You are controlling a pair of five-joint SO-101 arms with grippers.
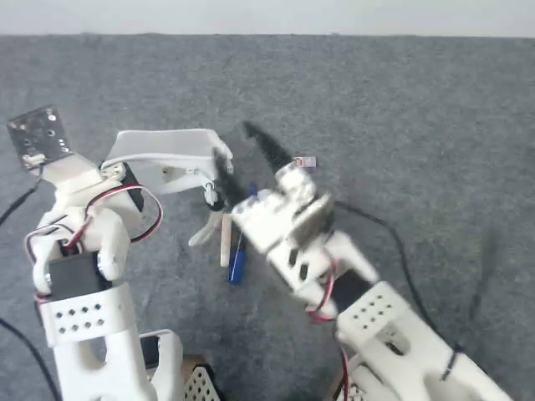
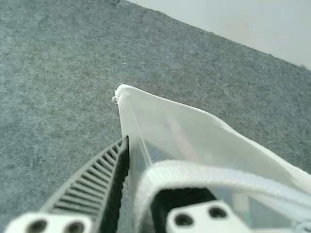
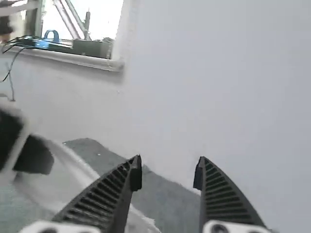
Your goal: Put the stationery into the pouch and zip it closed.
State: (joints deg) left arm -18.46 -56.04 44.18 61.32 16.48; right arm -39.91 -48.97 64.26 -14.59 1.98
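Left gripper point(image 2: 130, 145) first: it's clamped on the pouch point(image 2: 194, 136), with the black ribbed finger point(image 2: 99, 182) pressed against one side of the edge and the white jaw on the other, the translucent material draped over that jaw. The pouch fans out from the grip to a pointed far corner, and something pinkish shows faintly through its wall, though I can't make out what. Whether that far corner touches the counter point(image 2: 53, 73) I cannot tell. From the high view the pouch point(image 1: 167, 146) sits at the left arm's end, left of centre, a broad white shape running across in front of the arm. Over to the right gripper point(image 3: 167, 174): its fingers stand apart with a clear gap between the two black tips, nothing in them, and it is tilted up, aimed at the white wall point(image 3: 218, 73) with a sill point(image 3: 73, 58) off to one side. In the high view that arm reaches in from the lower right, one dark finger point(image 1: 267, 150) pointing toward the far side, just beside the pouch's right end. Below and between the two arms the stationery lies on the grey counter: a blue pen point(image 1: 237, 266) and a pale stick point(image 1: 225, 238) side by side, touching or nearly so, both outside the pouch. A whitish item lies just left of the stick, too blurred to name. A black cable point(image 1: 401, 259) trails across the counter to the right of the right arm.
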